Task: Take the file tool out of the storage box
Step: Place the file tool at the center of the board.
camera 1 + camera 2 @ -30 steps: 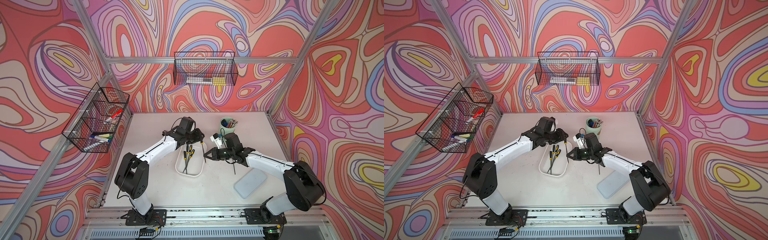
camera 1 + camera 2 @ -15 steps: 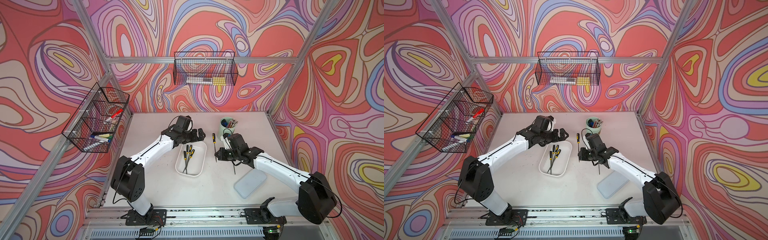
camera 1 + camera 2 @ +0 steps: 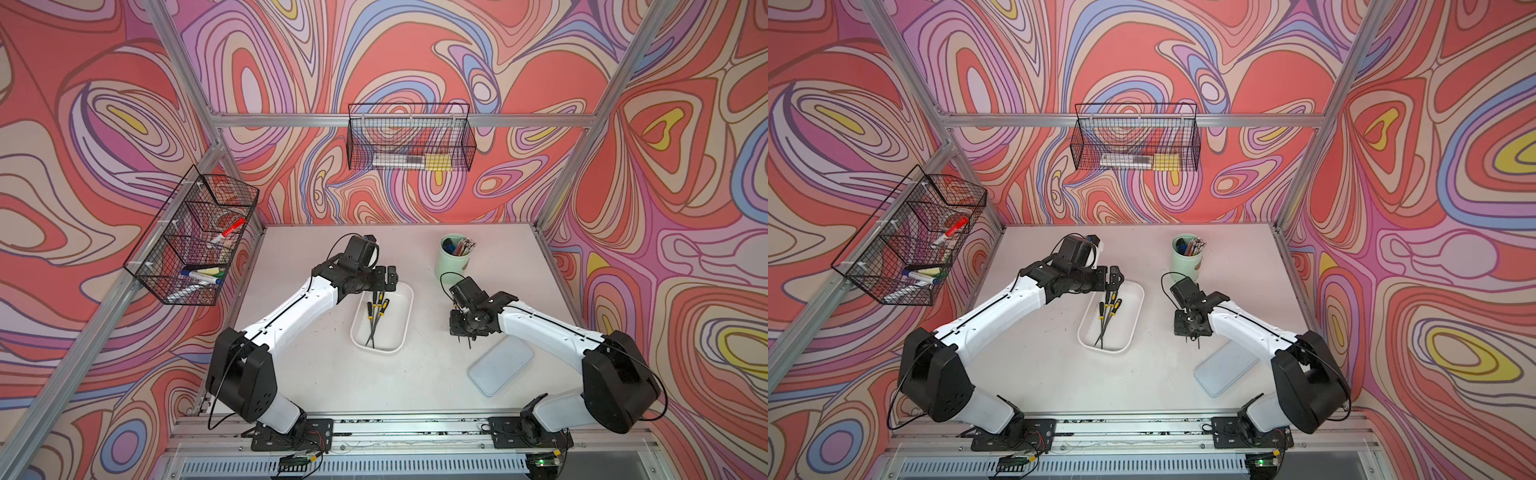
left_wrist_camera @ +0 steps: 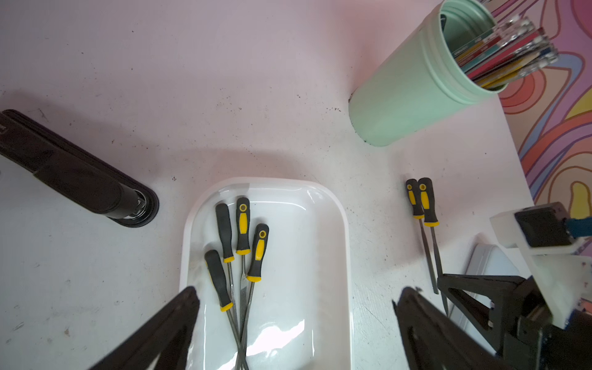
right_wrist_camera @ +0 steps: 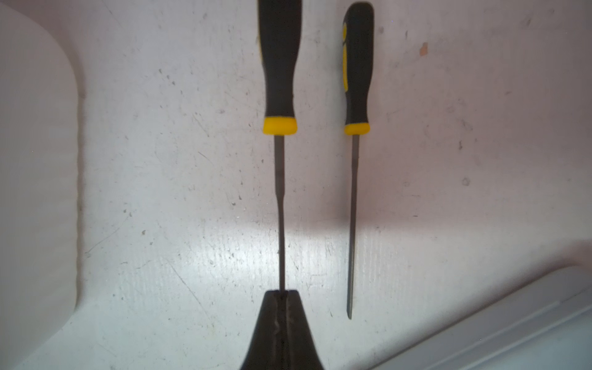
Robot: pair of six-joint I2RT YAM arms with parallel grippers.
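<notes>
File tool (image 5: pixel 279 64) is clamped by its shaft in the right gripper (image 5: pixel 282 293).
A black handle, yellow collar and thin grey shaft are seen at frame centre; the left gripper (image 4: pixel 299 290) is spread wide over the white storage box (image 3: pixel 397 326).

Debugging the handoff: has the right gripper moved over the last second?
Yes. The right gripper, fingers shut on a file, moved away from the storage box toward the pale-blue lid.
</notes>
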